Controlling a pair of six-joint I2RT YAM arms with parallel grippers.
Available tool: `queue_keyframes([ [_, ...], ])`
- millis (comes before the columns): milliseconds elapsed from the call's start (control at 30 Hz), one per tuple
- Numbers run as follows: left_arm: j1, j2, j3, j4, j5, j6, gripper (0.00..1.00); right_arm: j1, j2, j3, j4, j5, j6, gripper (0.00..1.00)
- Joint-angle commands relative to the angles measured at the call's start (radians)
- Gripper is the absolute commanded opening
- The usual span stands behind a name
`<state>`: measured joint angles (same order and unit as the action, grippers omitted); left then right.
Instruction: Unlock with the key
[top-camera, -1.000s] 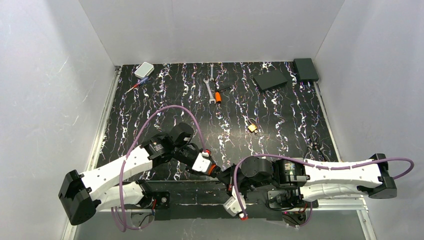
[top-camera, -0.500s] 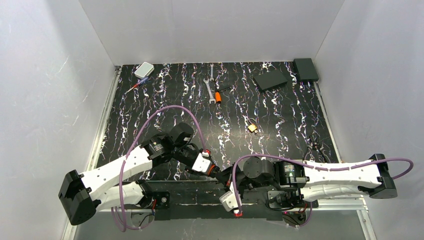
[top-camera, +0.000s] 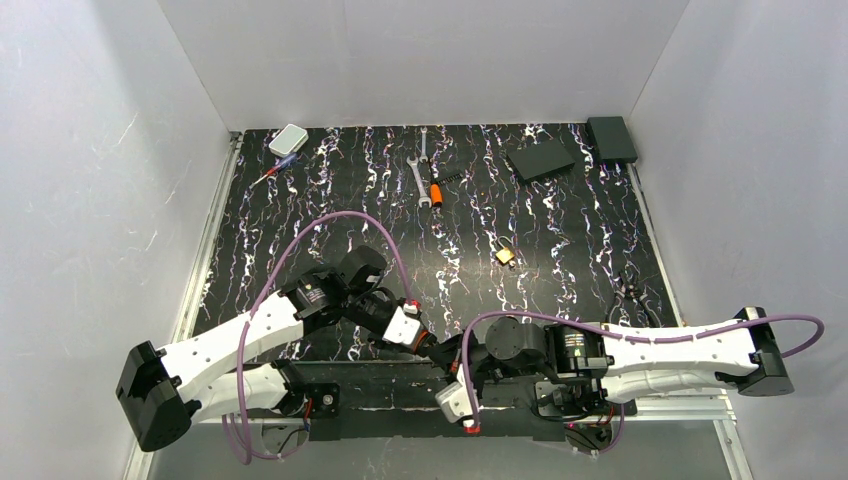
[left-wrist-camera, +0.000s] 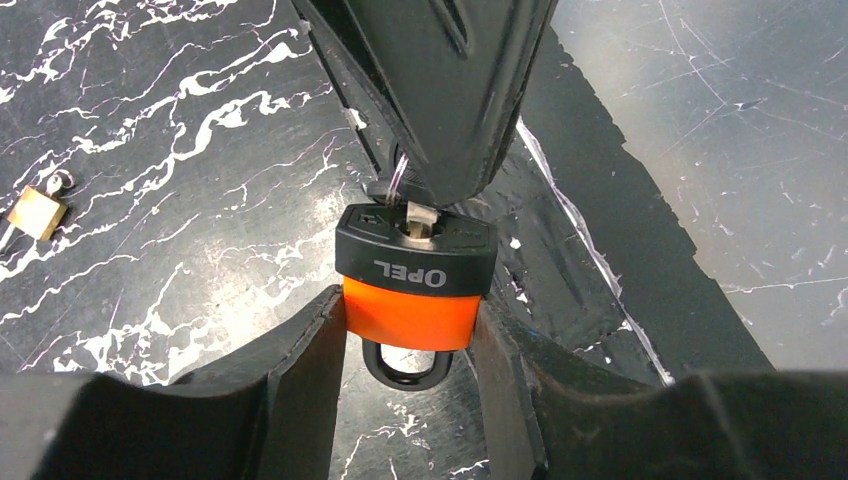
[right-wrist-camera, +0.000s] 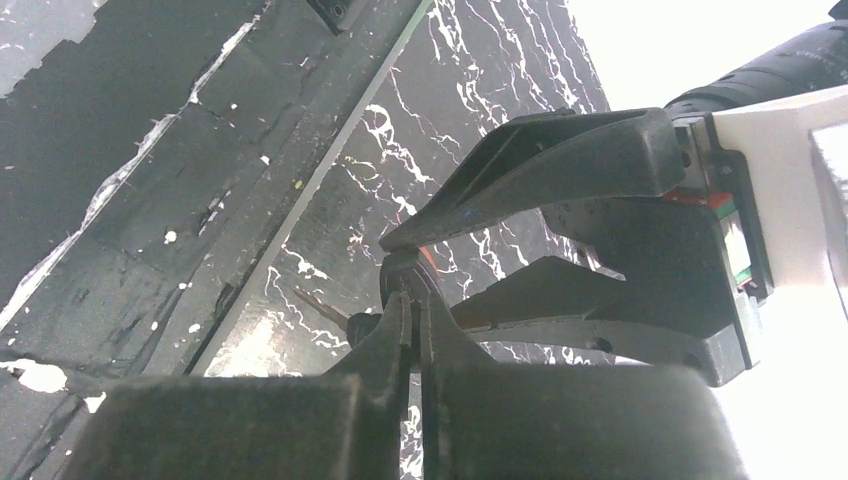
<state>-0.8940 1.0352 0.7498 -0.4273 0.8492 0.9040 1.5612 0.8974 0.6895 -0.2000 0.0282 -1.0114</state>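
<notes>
Top view, arms: I see the left gripper (top-camera: 437, 348) and right gripper (top-camera: 458, 362) meeting at the table's (top-camera: 330, 200) near edge. Their grip is too small to read.
Left wrist, lock: the left gripper's fingers (left-wrist-camera: 310, 350) are clamped on the orange padlock (left-wrist-camera: 412, 290).
Left wrist, key: the key (left-wrist-camera: 420, 216) has its blade in the keyway and its head pinched by the right gripper.
Right wrist, claw: the fingers (right-wrist-camera: 395, 335) are almost touching. The key is hidden from me here.

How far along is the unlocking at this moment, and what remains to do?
Done: the left gripper clamps the orange padlock, and the key sits in its keyhole. In hand: the right gripper pinches the key's head. Left: the shackle looks closed, so the turn and the release seemingly remain. Whether the key has turned at all, I cannot tell.
</notes>
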Motion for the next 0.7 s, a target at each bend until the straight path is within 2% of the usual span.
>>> queue_keyframes([
  [0,-0.021,-0.058,0.083,0.128,0.235,-0.013,0.0,-0.009,0.031,-0.013,-0.103,-0.014,-0.07,0.01],
  [100,-0.02,-0.052,0.091,0.122,0.269,-0.028,0.0,-0.007,0.028,-0.025,-0.19,-0.042,-0.205,0.01],
  [233,-0.021,-0.03,0.114,0.075,0.296,-0.01,0.0,-0.007,0.03,-0.009,-0.202,-0.044,-0.246,0.01],
  [400,-0.021,-0.047,0.114,0.068,0.266,0.014,0.0,-0.007,0.041,-0.007,-0.081,-0.034,-0.118,0.01],
  [500,-0.021,-0.056,0.107,0.079,0.249,0.016,0.0,-0.009,0.043,-0.021,0.021,0.03,-0.015,0.01],
  [633,-0.02,-0.061,0.107,0.094,0.248,0.001,0.0,-0.009,0.069,-0.021,0.053,0.044,0.07,0.01],
  [667,-0.021,-0.059,0.107,0.094,0.243,-0.004,0.0,-0.009,0.069,-0.022,0.054,0.05,0.08,0.07],
])
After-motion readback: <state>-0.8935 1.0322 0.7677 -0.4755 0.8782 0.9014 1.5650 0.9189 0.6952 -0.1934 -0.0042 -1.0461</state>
